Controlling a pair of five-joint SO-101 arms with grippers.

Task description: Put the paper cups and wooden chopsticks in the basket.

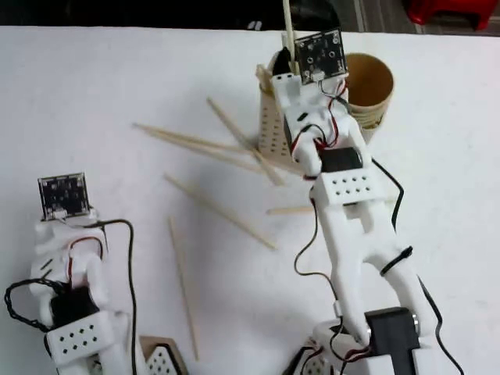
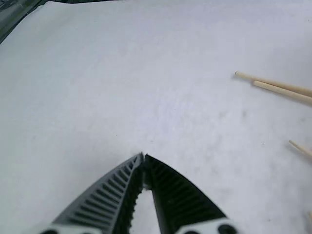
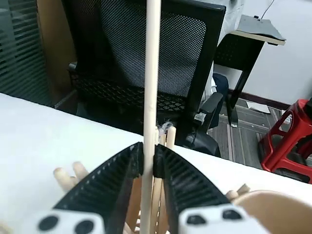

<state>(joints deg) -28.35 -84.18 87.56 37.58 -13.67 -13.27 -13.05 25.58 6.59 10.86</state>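
Right wrist view: the right jaws pinch one wooden chopstick (image 3: 152, 73), and it stands straight up. Under them, more chopstick ends (image 3: 68, 174) poke out of the white basket (image 1: 272, 133) at the far side of the surface (image 1: 117, 78). A paper cup (image 1: 371, 82) sits just right of the basket. Loose chopsticks (image 1: 223, 212) lie spread out left of the basket. The left jaws are pressed together on nothing, low over the near left.

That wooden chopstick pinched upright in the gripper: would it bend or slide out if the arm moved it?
Probably stiff: the chopstick stands straight above the right gripper with no visible sag. It looks thin, so likely light. It is smooth and round, held at one narrow spot, so it might pivot or slip if bumped.
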